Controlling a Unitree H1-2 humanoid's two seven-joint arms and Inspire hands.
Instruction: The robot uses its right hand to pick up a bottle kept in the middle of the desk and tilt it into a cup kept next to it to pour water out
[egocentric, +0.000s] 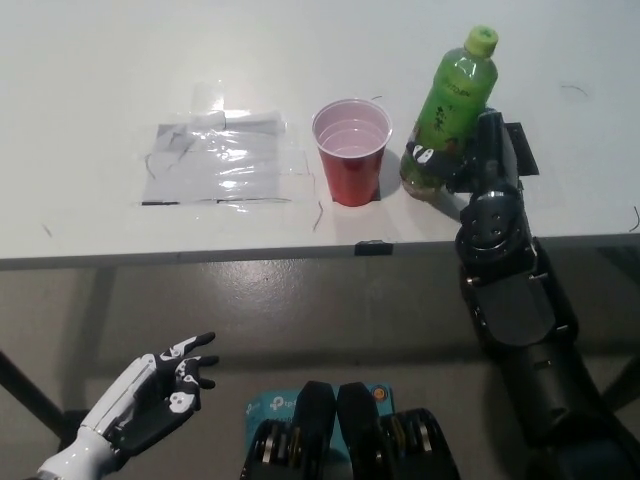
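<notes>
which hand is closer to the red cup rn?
Right. The black right hand is on the desk, shut on the green bottle just right of the red cup. The white left hand rests open below the desk edge, far off at lower left.

White desk (90, 60), red cup (351, 152), clear plastic sheet (222, 157), black patch (518, 146)

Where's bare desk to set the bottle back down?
Free: the desk left of the plastic sheet, and the far strip behind it. Crowded: red cup, bottle and right hand sit close together. Left hand rests below the desk.
</notes>
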